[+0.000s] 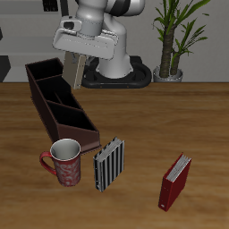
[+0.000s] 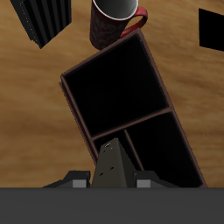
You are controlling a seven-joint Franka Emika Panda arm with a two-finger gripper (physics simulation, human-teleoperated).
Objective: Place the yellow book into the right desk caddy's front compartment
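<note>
My gripper point(image 1: 75, 55) is shut on the yellow book point(image 1: 77, 70), a thin grey-tan book that hangs upright from the fingers above the right desk caddy point(image 1: 45, 100). The caddy is a long maroon-brown open box running from the back toward the table's front edge. Its front compartment point(image 1: 78, 122) is the end section nearest the mug and holds nothing. In the wrist view the book point(image 2: 114, 162) sits between my fingers, its lower end over the dividers just behind the front compartment point(image 2: 115, 87). The book is clear of the caddy walls.
A dark red patterned mug point(image 1: 64, 162) stands just past the caddy's front end; it also shows in the wrist view point(image 2: 114, 19). A black-and-white striped book point(image 1: 109, 165) stands beside the mug. A larger dark red book point(image 1: 175, 182) stands near the table's front edge.
</note>
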